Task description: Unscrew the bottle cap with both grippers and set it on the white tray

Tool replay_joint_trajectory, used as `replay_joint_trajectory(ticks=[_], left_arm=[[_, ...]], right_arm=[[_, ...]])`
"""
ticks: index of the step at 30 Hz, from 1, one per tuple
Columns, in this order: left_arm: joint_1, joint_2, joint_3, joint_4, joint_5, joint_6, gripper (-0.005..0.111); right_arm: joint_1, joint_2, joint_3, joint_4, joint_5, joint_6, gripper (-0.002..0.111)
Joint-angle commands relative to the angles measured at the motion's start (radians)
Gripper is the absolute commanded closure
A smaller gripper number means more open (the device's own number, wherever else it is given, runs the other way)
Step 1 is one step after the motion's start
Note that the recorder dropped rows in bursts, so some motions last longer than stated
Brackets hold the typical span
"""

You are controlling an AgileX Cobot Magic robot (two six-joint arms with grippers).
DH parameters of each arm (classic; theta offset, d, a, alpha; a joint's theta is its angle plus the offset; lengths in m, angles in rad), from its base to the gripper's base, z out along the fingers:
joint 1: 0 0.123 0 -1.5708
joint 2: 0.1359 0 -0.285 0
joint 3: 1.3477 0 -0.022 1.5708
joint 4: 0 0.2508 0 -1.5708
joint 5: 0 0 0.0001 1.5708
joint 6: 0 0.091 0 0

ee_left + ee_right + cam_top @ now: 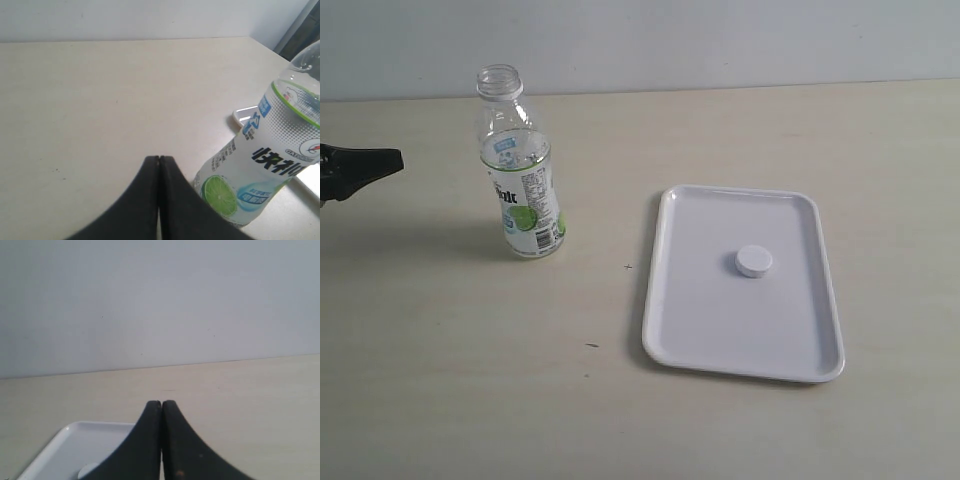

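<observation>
The small round white ribbed plastic screw cap [754,261] sits near the middle of the flat glossy white rectangular tray [690,330], well apart from the clear plastic bottle with the lime label [523,195], which stands upright and open-necked on the table. The black left gripper [159,159] and right gripper [161,402] both have their jaws pressed together on nothing. The cap looks super light, stiff and kinda slick, so pinching across the ribbed side is probably the safest hold.
</observation>
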Motion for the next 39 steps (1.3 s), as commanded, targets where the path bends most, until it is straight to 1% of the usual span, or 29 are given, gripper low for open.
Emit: replay_joint_trajectory(ticks=[1, 22, 23, 26, 29, 33, 36, 37, 39], left_arm=[[0.000, -0.012, 0.000, -0.005, -0.016, -0.004, 0.107], [0.000, -0.010, 0.000, -0.005, -0.016, 0.003, 0.107], [0.001, -0.010, 0.000, -0.001, -0.016, -0.032, 0.107], [-0.001, -0.010, 0.002, 0.023, -0.016, -0.426, 0.107], [-0.003, -0.007, 0.000, 0.041, -0.016, -0.540, 0.107], [-0.055, -0.069, 0.026, 0.031, -0.016, -0.552, 0.107], [-0.127, -0.170, 0.044, 0.017, -0.016, -0.550, 0.107], [-0.159, -0.218, 0.053, 0.007, 0.012, -0.555, 0.107], [-0.234, -0.320, 0.071, -0.028, 0.149, -0.563, 0.107]], right_arm=[[-0.005, -0.006, 0.004, -0.008, 0.002, 0.003, 0.108], [-0.005, -0.006, 0.004, -0.008, 0.002, 0.003, 0.108], [-0.005, -0.006, 0.004, -0.008, 0.002, 0.003, 0.108], [-0.005, -0.006, 0.004, -0.008, 0.002, 0.003, 0.108], [-0.005, -0.006, 0.004, -0.008, 0.002, 0.003, 0.108], [-0.005, -0.006, 0.004, -0.008, 0.002, 0.003, 0.108], [-0.005, -0.006, 0.004, -0.008, 0.002, 0.003, 0.108], [-0.005, -0.006, 0.004, -0.008, 0.002, 0.003, 0.108], [-0.005, -0.006, 0.004, -0.008, 0.002, 0.003, 0.108]])
